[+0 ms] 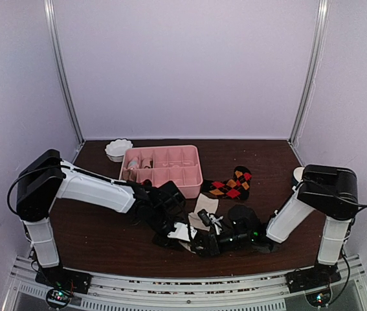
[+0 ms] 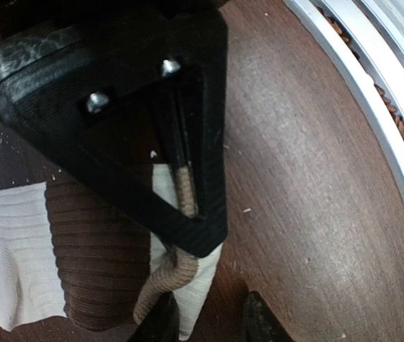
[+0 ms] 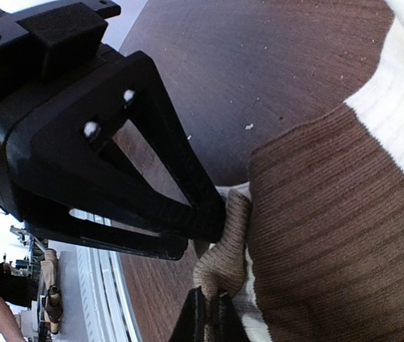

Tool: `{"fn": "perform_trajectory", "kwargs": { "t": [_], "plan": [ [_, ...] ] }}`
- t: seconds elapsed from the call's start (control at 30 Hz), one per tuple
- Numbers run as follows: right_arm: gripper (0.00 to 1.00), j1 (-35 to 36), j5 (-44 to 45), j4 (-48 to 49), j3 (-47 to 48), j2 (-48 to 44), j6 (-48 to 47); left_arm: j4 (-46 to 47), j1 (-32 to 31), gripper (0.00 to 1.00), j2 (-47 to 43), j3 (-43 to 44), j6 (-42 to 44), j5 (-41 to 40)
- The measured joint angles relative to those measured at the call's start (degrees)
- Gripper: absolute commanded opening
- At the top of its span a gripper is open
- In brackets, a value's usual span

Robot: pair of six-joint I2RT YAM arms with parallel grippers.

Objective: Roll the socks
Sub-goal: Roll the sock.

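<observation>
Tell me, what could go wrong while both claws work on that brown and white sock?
1. The left claw is open and the right claw seems to pinch only the thin tan edge of the brown and white sock, so it might slip free once rolling starts.
2. In the top view the two claws sit very close together, so they could bump.
3. Pulling opposite ways might stretch the sock instead of rolling it.

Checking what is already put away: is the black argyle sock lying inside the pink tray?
No, the argyle sock lies flat on the table beside the pink tray, outside its compartments.
</observation>
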Motion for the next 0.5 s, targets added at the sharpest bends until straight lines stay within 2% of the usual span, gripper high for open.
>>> {"fn": "perform_trajectory", "kwargs": {
  "t": [0.13, 0.5],
  "plan": [
    [0.0, 0.0, 0.0, -2.4, 0.6, -0.4, -0.9, -0.2, -0.1, 0.43, -0.1, 0.0, -0.2, -0.3],
    [0.0, 0.0, -0.3, -3.7, 1.1, -0.5, -1.4, 0.3, -0.1, 0.41, -2.4, -0.3, -0.8, -0.1]
  ]
}}
